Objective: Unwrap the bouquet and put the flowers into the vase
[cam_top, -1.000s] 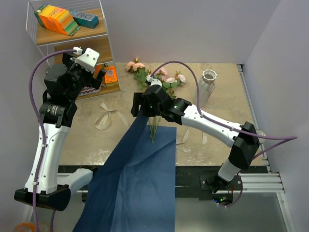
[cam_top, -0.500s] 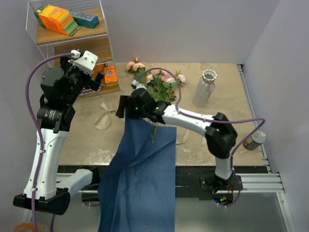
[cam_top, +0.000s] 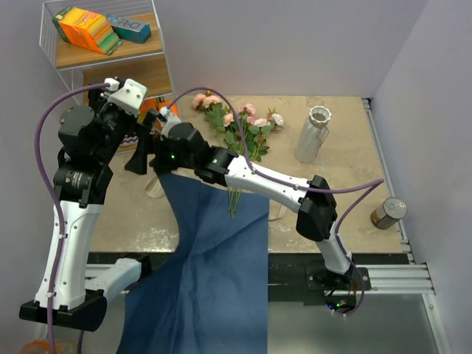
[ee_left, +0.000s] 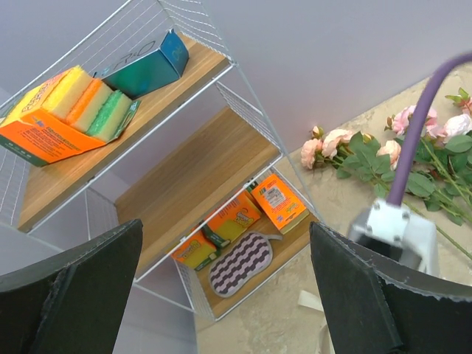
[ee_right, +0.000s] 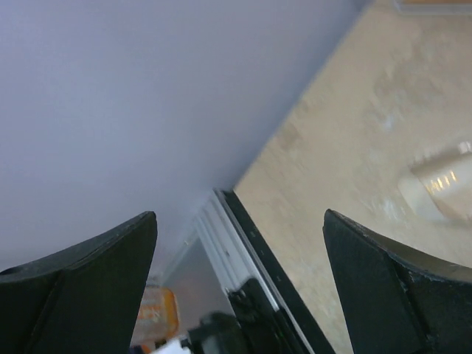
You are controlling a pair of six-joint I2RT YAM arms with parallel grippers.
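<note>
The flowers (cam_top: pixel 240 125) lie left of the vase (cam_top: pixel 311 133), stems pointing to the front. Both jaws, wide open and empty, hang even farther left.

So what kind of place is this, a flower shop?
Probably not a shop. It looks like a robot practice booth: a left arm and a right arm fixed at the edge of a table, plain walls close around, and a wire shelf with sponge packs.
</note>
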